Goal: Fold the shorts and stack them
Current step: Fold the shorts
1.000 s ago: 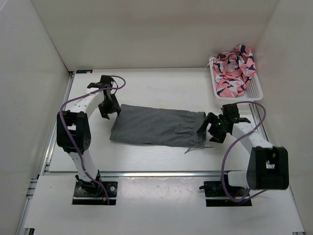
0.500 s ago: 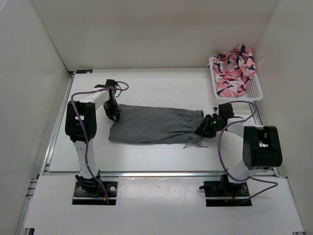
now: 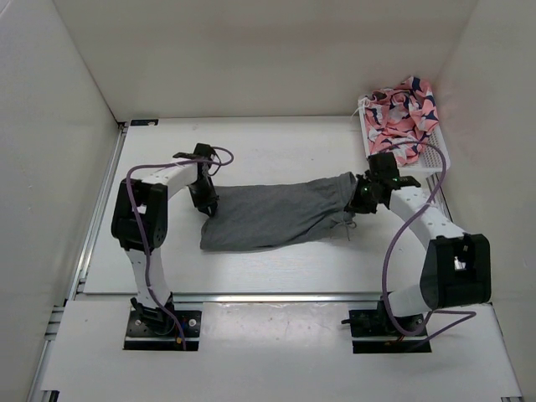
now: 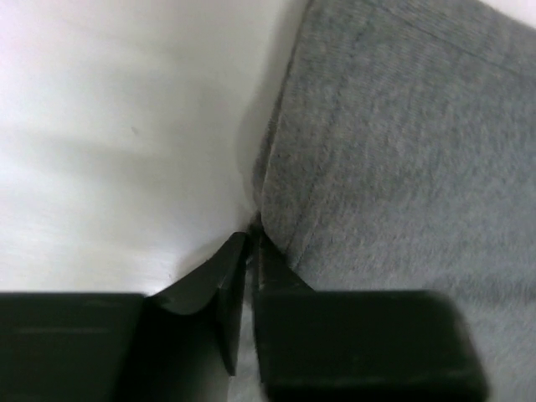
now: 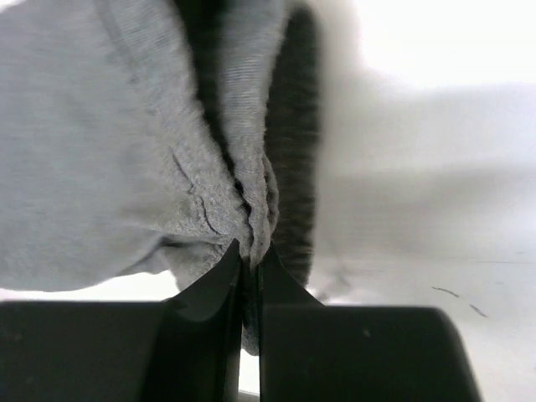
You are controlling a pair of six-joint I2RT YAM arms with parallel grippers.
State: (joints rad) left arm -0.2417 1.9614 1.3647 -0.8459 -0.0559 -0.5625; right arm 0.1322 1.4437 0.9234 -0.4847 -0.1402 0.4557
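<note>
Your left arm [image 3: 138, 222] stands up from its base at 7 o'clock in the top view. It bends at the elbow and reaches toward 1 o'clock. The wrist tips down, so your left gripper [image 3: 203, 199] sits at 9 o'clock. Its fingers [image 4: 219, 280] are squeezed tight on an edge of the shorts [image 3: 268, 216].

Your right arm [image 3: 456, 268] starts at 5 o'clock and stretches toward 11 o'clock. Your right gripper [image 3: 362, 194] sits at 3 o'clock, pinching bunched cloth.
</note>
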